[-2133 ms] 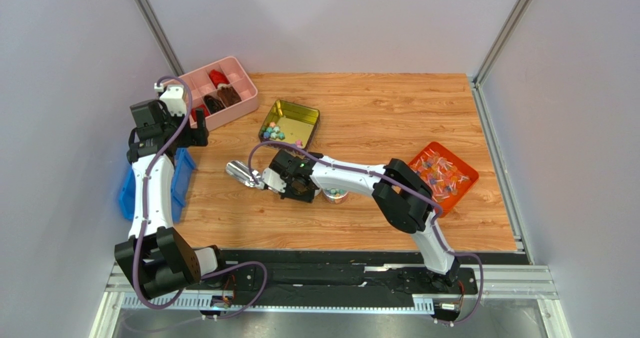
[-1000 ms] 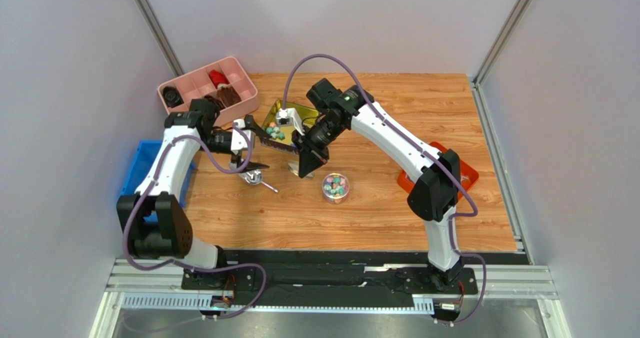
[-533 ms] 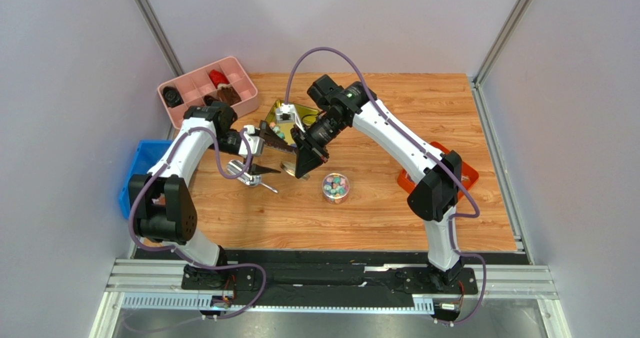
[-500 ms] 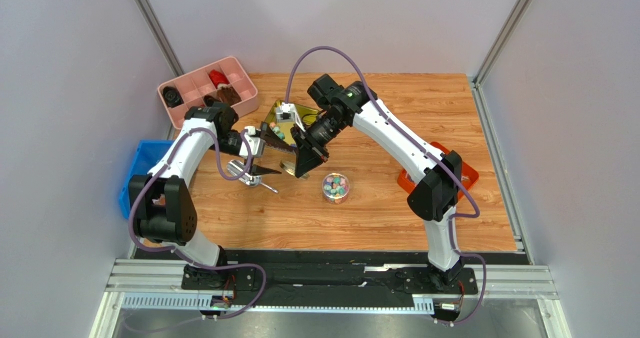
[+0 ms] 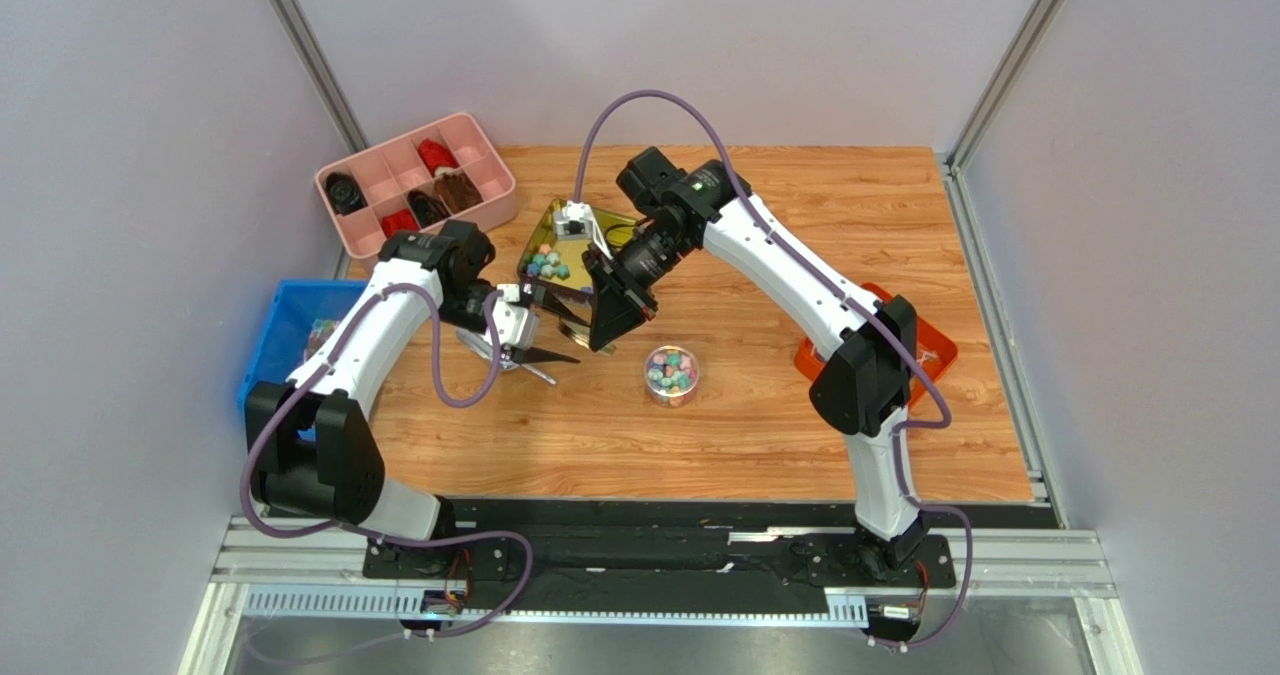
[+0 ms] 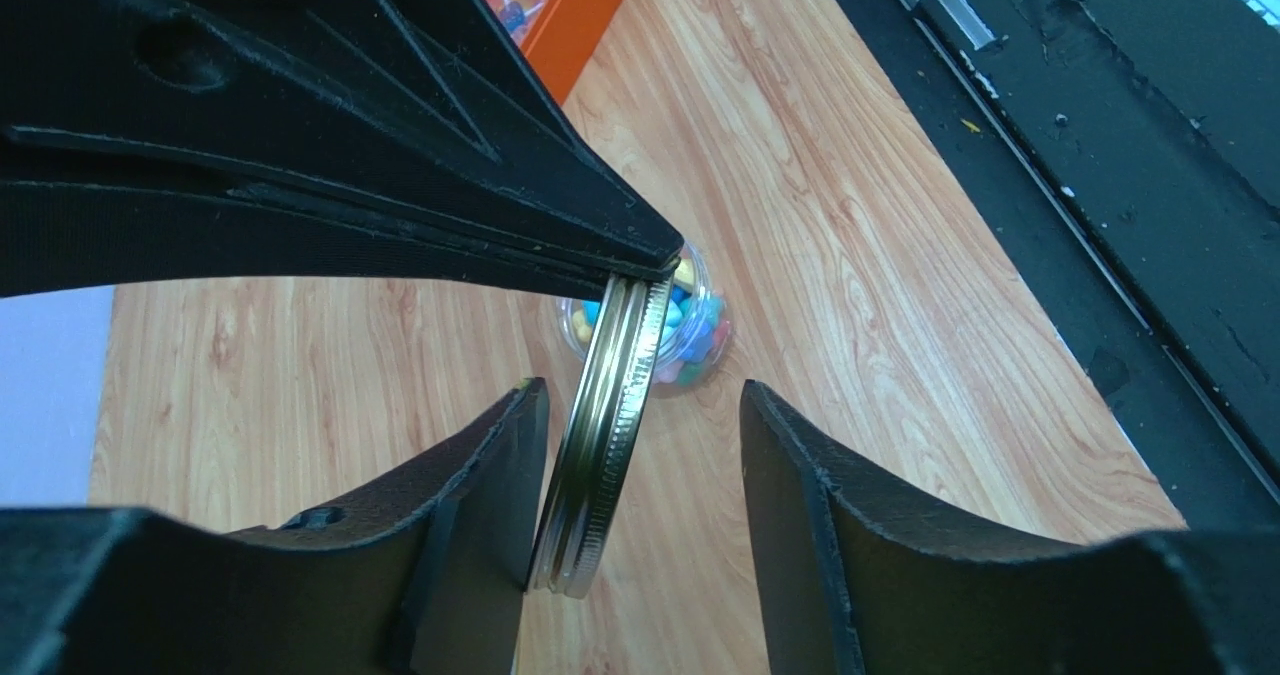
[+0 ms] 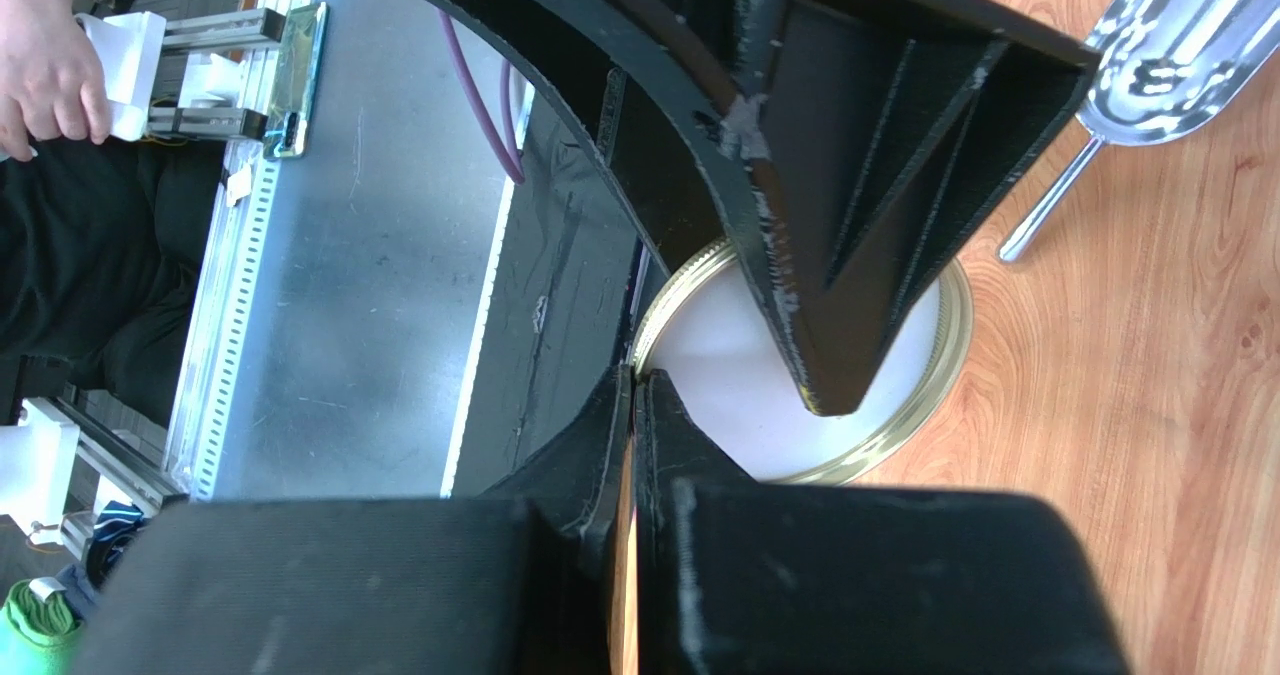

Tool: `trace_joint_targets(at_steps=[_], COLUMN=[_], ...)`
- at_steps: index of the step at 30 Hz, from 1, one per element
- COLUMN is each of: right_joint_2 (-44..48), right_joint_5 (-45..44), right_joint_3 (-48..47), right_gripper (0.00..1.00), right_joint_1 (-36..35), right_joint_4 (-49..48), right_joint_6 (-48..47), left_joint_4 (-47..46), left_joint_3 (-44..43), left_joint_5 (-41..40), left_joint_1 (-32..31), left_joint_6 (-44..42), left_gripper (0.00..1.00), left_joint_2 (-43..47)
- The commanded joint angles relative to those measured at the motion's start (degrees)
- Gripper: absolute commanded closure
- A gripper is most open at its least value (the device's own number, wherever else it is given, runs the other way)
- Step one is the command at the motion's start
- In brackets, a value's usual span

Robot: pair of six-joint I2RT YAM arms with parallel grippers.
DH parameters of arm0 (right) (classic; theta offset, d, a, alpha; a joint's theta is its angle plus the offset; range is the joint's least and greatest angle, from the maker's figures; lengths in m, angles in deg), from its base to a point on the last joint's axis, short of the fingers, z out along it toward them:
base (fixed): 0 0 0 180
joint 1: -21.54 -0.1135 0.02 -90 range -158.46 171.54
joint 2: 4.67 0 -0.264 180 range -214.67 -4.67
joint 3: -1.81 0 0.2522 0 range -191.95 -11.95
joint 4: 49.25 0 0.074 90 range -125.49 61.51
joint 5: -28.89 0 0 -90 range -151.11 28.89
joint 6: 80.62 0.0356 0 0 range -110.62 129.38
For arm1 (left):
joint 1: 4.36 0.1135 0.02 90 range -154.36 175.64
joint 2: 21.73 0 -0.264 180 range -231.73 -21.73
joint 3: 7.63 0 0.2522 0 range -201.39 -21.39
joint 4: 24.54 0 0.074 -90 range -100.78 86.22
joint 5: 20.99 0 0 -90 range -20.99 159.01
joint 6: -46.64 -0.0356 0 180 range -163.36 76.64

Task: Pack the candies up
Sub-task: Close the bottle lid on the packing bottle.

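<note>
Small pastel candies fill an open clear jar (image 5: 670, 374) on the table; it also shows in the left wrist view (image 6: 688, 330). More candies (image 5: 547, 266) lie in a gold tin (image 5: 537, 237). My right gripper (image 5: 603, 330) is shut on the rim of a gold jar lid (image 7: 751, 405) and holds it on edge above the table, left of the jar. My left gripper (image 6: 639, 398) is open, its fingers either side of the lid (image 6: 609, 435), the left finger almost touching it.
A metal scoop (image 5: 504, 348) lies under the left gripper and shows in the right wrist view (image 7: 1172, 45). A pink divided box (image 5: 421, 180) with dark pieces stands back left, a blue bin (image 5: 308, 338) at the left edge, an orange tray (image 5: 917, 338) of wrapped sweets at right.
The right arm has lifted the lid off the table and holds it still. The left arm has swung right from the pink box, bringing its open fingers around the lid.
</note>
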Motion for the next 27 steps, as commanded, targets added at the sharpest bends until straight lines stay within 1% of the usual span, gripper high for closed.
trace_joint_targets(at_steps=[1,18,21,25,27], right_joint_2=[-0.09,1.49,1.58,2.11,2.37], right_joint_5=[2.44,1.30,1.13,1.13,1.13], right_joint_3=[-2.01,2.21,2.30,2.13,2.13], right_gripper=[1.00,1.00,1.00,1.00,1.00], right_joint_1=[0.58,1.20,1.28,1.20,1.20], right_joint_4=[5.34,6.57,6.84,7.19,7.36], right_joint_6=[-1.84,-4.66,-4.83,-5.18,-5.27], left_joint_4=[19.73,19.64,19.55,19.55,19.47], left_joint_3=[0.59,0.06,0.06,0.06,0.15], left_joint_5=[3.83,3.74,3.65,3.21,3.13], left_joint_1=[-0.54,-0.54,-0.54,-0.54,-0.54], left_joint_6=[-27.61,-27.08,-26.91,-26.64,-26.64], left_gripper=[0.44,0.47,0.49,0.54,0.55], left_joint_2=[1.85,1.59,1.41,1.32,1.06])
